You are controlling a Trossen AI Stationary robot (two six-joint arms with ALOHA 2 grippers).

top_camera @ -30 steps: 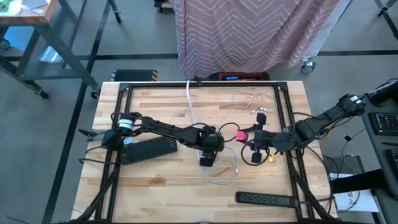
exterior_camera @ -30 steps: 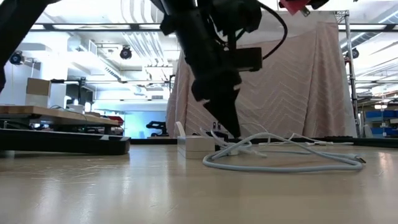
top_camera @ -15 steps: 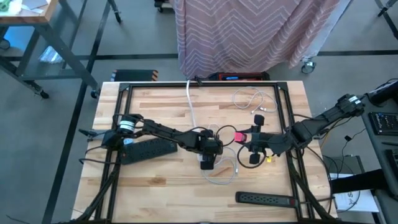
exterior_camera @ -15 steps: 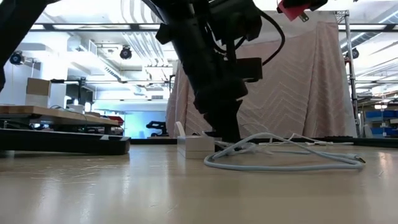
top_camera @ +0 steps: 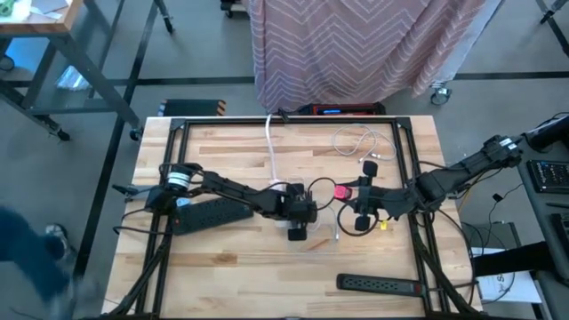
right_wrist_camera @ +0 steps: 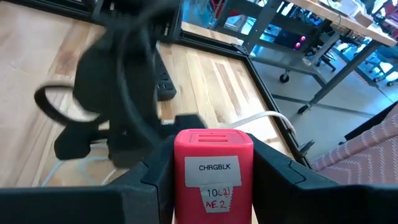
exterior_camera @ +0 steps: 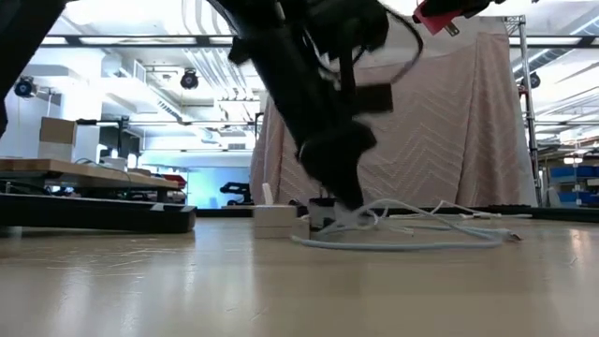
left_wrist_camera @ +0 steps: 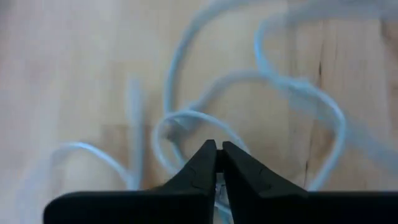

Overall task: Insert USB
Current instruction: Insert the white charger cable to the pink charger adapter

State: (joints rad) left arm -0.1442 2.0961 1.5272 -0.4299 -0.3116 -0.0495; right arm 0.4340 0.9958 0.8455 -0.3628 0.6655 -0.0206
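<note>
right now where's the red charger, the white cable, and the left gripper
red charger (right_wrist_camera: pixel 213 163): right wrist view, labelled face
white cable (exterior_camera: pixel 412 245): low view, loop lying on table
left gripper (left_wrist_camera: pixel 216 163): left wrist view, between closed fingertips

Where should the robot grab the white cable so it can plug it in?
Probably near its loose plug end, from straight above, pinching the thin sides. The white cable lies flat in loops on the table, so only the top is free. The left gripper looks pinched shut on a strand; the right gripper holds the red charger.

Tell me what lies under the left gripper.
Under the left gripper, shut on a white cable, loops of that cable lie on the wooden table. The cable's plug end is in view.
</note>
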